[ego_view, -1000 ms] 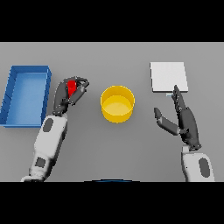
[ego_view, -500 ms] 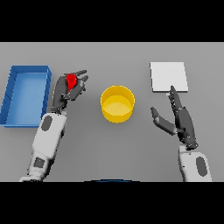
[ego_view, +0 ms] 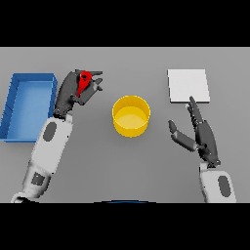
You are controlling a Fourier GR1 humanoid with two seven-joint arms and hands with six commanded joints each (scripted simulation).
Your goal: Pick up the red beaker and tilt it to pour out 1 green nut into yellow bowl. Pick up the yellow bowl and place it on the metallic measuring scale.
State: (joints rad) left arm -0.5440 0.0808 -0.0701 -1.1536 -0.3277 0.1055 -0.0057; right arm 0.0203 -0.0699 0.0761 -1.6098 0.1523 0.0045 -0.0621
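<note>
Pouring step in hand, by the look of it. Left hand (ego_view: 73, 93) clenched round red beaker (ego_view: 83, 82), at ten o'clock from yellow bowl (ego_view: 131, 115), not yet over it. Next: carry toward four o'clock, above the rim, then tilt. Right hand (ego_view: 201, 134) relaxed, fingers straight, below metallic measuring scale (ego_view: 188, 85).

Grey table (ego_view: 127, 166), blue tray (ego_view: 14, 105) at its left edge, yellow bowl (ego_view: 131, 115) near the middle, white square scale (ego_view: 188, 85) at right
</note>
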